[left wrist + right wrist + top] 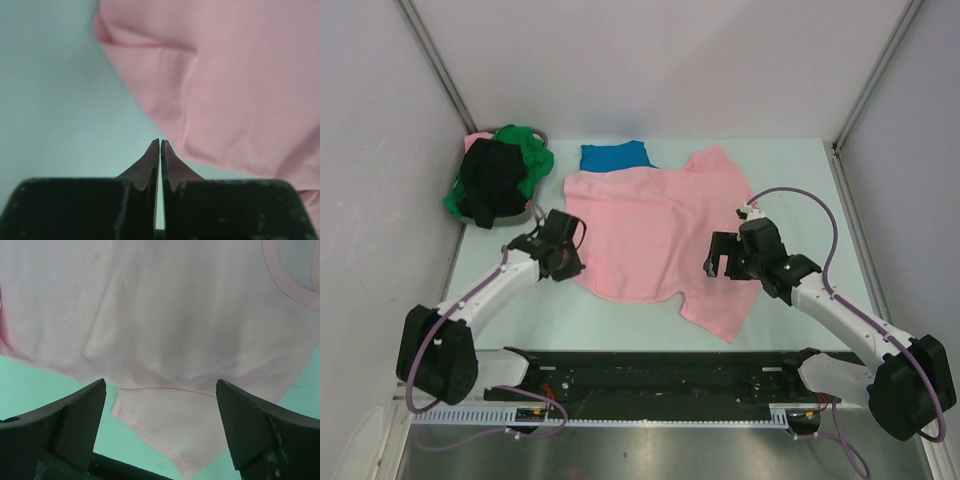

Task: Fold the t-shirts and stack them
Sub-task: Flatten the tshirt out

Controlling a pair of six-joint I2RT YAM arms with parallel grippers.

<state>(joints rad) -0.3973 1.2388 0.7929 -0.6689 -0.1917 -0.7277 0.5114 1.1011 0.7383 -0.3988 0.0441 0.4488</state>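
A light pink t-shirt (pixel 650 220) lies spread flat on the middle of the table. A bright blue t-shirt (pixel 615 156) lies folded just behind it. A green t-shirt (pixel 532 150) and a black t-shirt (pixel 492 180) are bunched in the basket at the back left. My left gripper (pixel 575 240) sits at the pink shirt's left edge. In the left wrist view it (pixel 160 142) is shut with nothing between its fingers, and the pink cloth (pixel 240 75) lies just ahead and to the right. My right gripper (pixel 160 382) stands wide open above a pink sleeve (pixel 175 425) on the shirt's right side (pixel 720 262).
The grey round basket (pixel 527 213) stands at the back left corner, with a bit of pink cloth (pixel 477 140) at the back inside it. White walls close in the table on the left, back and right. Bare green table (pixel 800 180) shows to the right of the pink shirt.
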